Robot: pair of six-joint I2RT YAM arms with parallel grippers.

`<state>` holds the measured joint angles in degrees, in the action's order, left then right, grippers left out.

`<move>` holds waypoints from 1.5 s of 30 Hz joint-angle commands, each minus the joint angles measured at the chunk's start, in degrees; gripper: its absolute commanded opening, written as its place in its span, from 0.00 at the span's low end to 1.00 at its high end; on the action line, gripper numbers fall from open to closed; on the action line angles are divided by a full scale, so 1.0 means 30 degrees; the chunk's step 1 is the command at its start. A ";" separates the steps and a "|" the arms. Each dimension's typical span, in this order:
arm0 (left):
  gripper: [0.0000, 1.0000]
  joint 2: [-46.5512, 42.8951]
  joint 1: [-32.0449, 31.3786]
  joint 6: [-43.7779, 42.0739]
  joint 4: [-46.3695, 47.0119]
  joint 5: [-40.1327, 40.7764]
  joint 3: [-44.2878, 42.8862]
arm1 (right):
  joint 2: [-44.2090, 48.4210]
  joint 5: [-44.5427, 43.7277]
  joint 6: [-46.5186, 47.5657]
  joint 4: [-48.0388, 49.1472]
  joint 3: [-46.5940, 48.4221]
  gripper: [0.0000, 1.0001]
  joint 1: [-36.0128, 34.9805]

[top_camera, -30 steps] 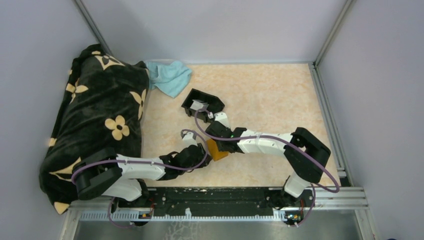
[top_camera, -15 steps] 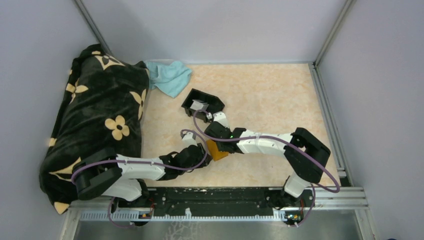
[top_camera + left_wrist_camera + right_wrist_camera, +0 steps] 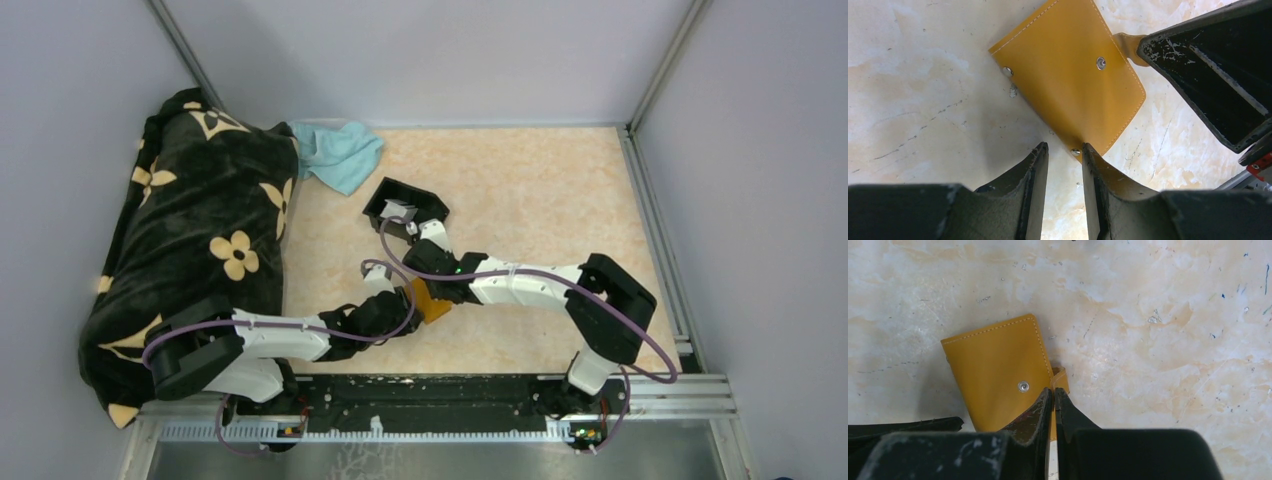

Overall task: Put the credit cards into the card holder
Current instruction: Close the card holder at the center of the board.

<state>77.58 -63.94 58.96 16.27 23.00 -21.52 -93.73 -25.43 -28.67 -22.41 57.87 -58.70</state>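
— Where is the card holder?
— Folded shut on the counter. The right gripper is pinched on its closure tab; the left gripper stands slightly apart, straddling a corner.
— The risk?
— That thin tab could slip out, or pulling it could drag the unpinned card holder along

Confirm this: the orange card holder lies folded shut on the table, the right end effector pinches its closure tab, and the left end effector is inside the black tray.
One error: the left end effector is not inside the black tray; the left wrist view shows it at a corner of the card holder. The rest stands: the right end effector pinches the closure tab.
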 commanded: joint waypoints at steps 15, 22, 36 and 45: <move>0.21 -0.1594 0.0247 -0.1183 -0.3004 0.2764 0.0678 | -0.0617 -0.0431 0.0425 -0.0051 0.1200 0.01 -0.0416; 0.12 0.0434 0.0468 -0.2799 -0.2679 0.1633 -0.0572 | -0.0622 -0.0531 0.0479 -0.0149 0.1474 0.01 -0.0612; 0.08 0.2811 0.0804 -0.3260 -0.1880 0.0740 -0.1056 | -0.0936 -0.0728 0.0721 -0.0395 0.2068 0.00 -0.0825; 0.08 0.2443 0.0913 -0.3280 -0.1828 0.0660 -0.0969 | -0.1640 -0.1040 0.0737 -0.0449 0.1974 0.00 -0.0827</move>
<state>83.79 -61.60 50.50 15.73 27.16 -26.48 -97.34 -27.20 -26.98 -24.71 61.23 -60.25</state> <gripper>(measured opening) 0.080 0.009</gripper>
